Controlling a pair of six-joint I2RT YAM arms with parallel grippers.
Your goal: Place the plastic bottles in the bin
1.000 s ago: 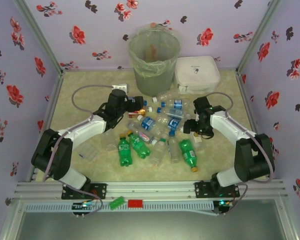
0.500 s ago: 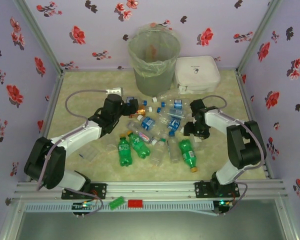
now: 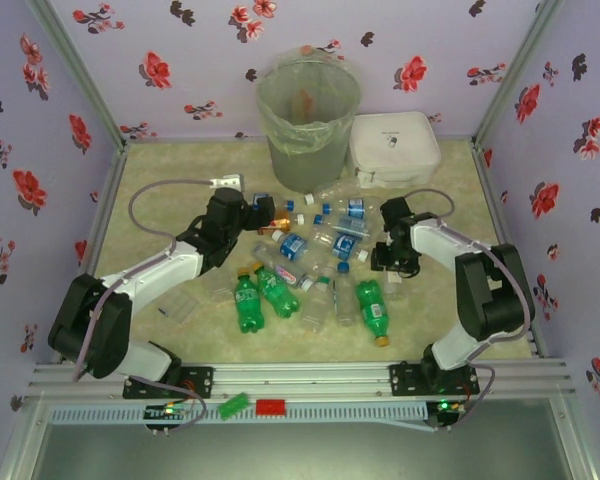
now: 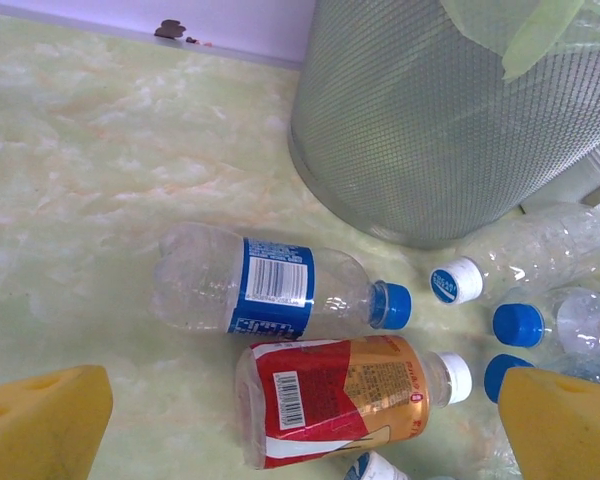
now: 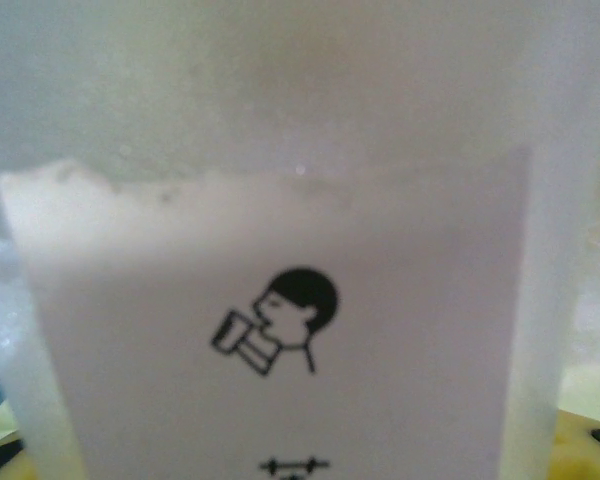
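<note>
Lilac walls [image 3: 180, 60] printed with red flowers enclose a pale green marbled surface [image 3: 150, 200]. At upper centre stands the bag-lined mesh bin [image 3: 305, 160]; its contents are hard to make out through the bag. A white square box [image 3: 393, 148] sits just right of it. The plastic bottles [image 3: 296, 247] lie heaped mid-frame, the clear ones blurring together. The left end effector [image 4: 300, 425] is spread wide over a red-orange labelled bottle [image 4: 340, 400]. The right end effector [image 3: 392, 265] sits low at the heap's right edge. A blurred white label [image 5: 280, 320] is pressed close to its camera, and I cannot tell whether it pinches anything.
</note>
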